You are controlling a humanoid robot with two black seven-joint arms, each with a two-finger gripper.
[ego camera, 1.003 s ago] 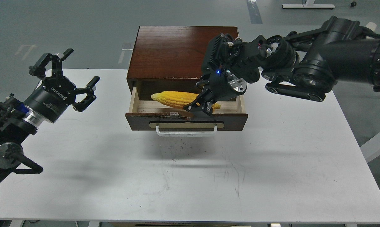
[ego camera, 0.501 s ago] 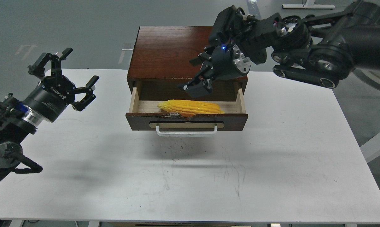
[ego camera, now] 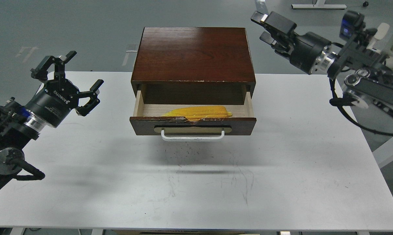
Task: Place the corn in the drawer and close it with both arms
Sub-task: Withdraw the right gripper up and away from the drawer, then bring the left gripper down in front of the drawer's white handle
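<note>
Your right pincer [ego camera: 267, 27] has let go and pulled away, apparently open and empty; left pincer [ego camera: 66, 78] waits spread. Corn [ego camera: 199, 112] lies inside the open drawer [ego camera: 193, 125]—close it next.

Dark brown wooden cabinet [ego camera: 192, 54] at the back middle of the white rectangular table [ego camera: 281, 182], its wood-fronted drawer [ego camera: 193, 125] pulled out forward, yellow tapered corn cob [ego camera: 199, 112] lying crosswise inside, left black two-finger gripper [ego camera: 67, 81] well left of the cabinet, right black gripper [ego camera: 272, 28] above its right rear corner
</note>
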